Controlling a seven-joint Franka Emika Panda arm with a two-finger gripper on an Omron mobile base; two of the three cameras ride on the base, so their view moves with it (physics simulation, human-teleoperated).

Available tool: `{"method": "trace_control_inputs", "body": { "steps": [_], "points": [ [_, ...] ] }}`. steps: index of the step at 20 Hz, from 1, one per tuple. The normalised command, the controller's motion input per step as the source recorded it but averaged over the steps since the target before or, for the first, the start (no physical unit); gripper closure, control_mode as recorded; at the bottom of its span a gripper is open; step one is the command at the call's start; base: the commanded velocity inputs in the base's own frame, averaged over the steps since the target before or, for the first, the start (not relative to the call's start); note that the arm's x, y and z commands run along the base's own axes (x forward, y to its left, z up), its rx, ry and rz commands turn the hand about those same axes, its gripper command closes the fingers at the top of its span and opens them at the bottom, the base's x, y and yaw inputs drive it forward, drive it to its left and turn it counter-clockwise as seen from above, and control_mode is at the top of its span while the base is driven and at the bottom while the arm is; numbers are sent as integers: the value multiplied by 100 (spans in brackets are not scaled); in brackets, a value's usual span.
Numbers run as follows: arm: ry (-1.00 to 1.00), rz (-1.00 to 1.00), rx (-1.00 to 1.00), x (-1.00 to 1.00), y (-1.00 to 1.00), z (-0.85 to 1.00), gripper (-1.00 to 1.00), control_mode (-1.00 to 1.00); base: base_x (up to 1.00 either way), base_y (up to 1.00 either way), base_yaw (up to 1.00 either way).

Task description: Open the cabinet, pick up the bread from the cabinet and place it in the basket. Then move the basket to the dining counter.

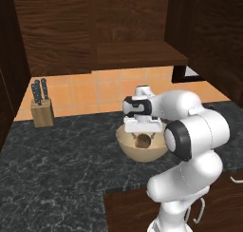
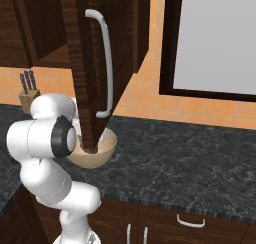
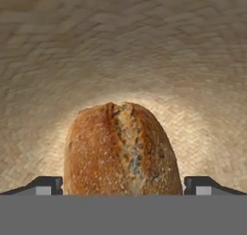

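The robot's two-finger gripper [image 3: 123, 186] stands with its jaws spread wide, one dark fingertip [image 3: 46, 185] on each side of the brown crusty loaf of bread [image 3: 123, 150], with a sliver of gap showing at either flank, so the loaf is not pinched. The bread lies inside the round tan woven basket [image 3: 123, 51], whose speckled beige wall curves up around and behind it. From the left base view the gripper [image 1: 142, 131] hangs pointing down into the basket [image 1: 128, 147], and the bread [image 1: 142, 140] shows as a small brown lump at the bottom. The basket rests on the black speckled stone surface [image 1: 61, 155], toward its far side. In the right base view the open door of the dark brown wood-grain cabinet [image 2: 90, 63], with its long silver bar handle [image 2: 106, 63], hangs in front of the basket [image 2: 102, 150] and hides its middle. A wooden knife block [image 1: 42, 110] stands far left on the surface against the orange tiled wall [image 1: 104, 91].
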Motion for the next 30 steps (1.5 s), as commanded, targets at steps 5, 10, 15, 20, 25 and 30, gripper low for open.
{"method": "trace_control_inputs", "body": {
  "steps": [5,10,15,20,25,30],
  "points": [
    [-3,2,-10,5,9,22,-100,-100,0,0,0],
    [-6,3,-1,-2,6,23,-100,-100,0,0,0],
    [-22,17,0,-45,16,27,-100,-100,0,0,0],
    [-9,26,0,-48,30,17,-100,-100,0,0,0],
    [-2,29,0,-30,44,24,-100,-100,0,0,0],
    [0,37,-1,0,45,0,-100,-100,0,0,0]
  ]
}}
